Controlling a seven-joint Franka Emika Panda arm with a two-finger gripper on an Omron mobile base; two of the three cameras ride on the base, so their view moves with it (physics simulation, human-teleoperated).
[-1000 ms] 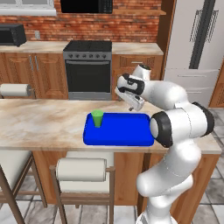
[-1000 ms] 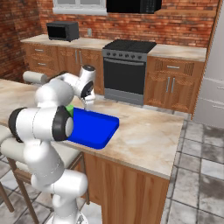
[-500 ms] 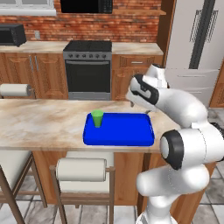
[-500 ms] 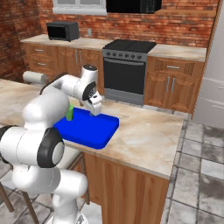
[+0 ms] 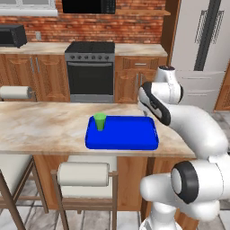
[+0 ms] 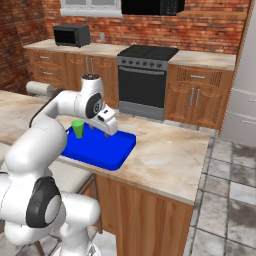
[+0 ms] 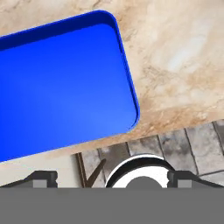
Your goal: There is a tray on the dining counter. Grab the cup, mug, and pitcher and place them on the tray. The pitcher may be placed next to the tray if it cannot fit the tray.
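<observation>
A bright blue tray point(image 5: 128, 137) lies on the dining counter point(image 5: 40, 128). The green cup point(image 5: 99, 121) stands upright in the tray's back left corner; it appears again as the cup point(image 6: 78, 128) in the right base view. My gripper point(image 6: 108, 131) hangs over the tray's right end, pointing down, well right of the cup. In the hand view the gripper point(image 7: 111, 178) is open with nothing between its fingertips point(image 7: 41, 176). Beneath it are a bare corner of the tray point(image 7: 65, 83) and the counter point(image 7: 175, 52). The mug and the pitcher are out of view.
A stool's padded backrest shows behind the counter's far left. Stools point(image 5: 83, 174) stand along its near side. Behind are a stove point(image 5: 90, 67), a microwave point(image 5: 11, 35) and a fridge point(image 5: 202, 49). The counter ends just right of the tray.
The arm has swung right, carrying the open gripper from the tray's back edge toward its right end. The cup and the tray have stayed put.
</observation>
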